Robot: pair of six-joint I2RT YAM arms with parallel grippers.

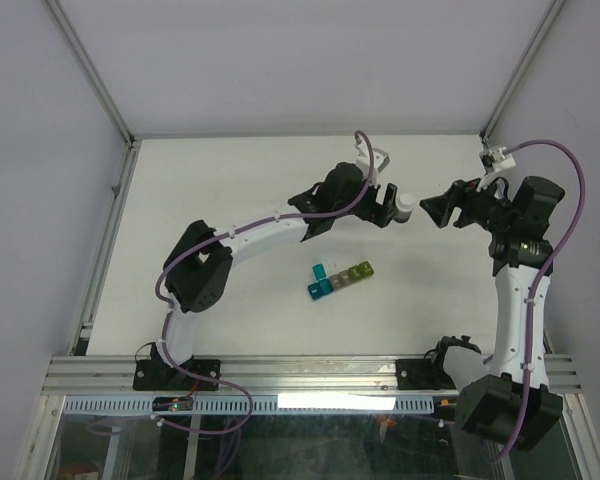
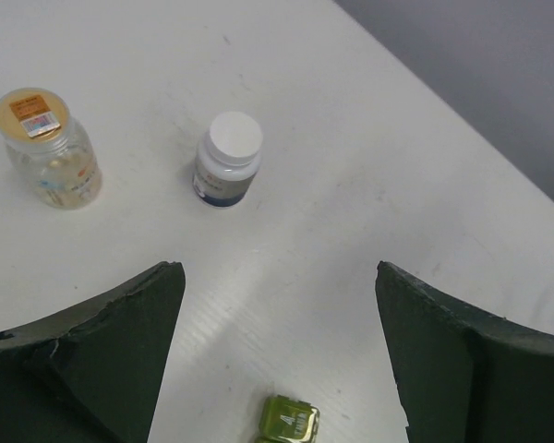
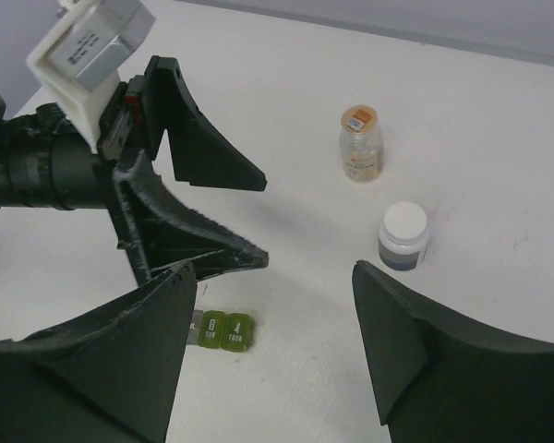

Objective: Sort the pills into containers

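Containers (image 1: pixel 342 279) form one short strip of six joined compartments in the middle of the table (image 1: pixel 230 180), running from blue through teal, grey and olive to yellow-green. At the blue end one more blue piece sits beside the row; I cannot tell if it is a lifted lid. Two bottles stand upright beyond the strip: one white bottle with white cap (image 2: pixel 228 159) and one clear bottle with tan cap (image 2: pixel 46 148), near each other but not touching. Two grippers face each other over the far part of the table. The left gripper (image 2: pixel 277 272) has its jaws spread wide with nothing between them, and in the top view the white-capped bottle is just beside it. The right gripper (image 3: pixel 275 272) is released too, its two fingers wide apart and holding nothing. The right wrist view shows only two green compartments of the strip and part of a grey one.
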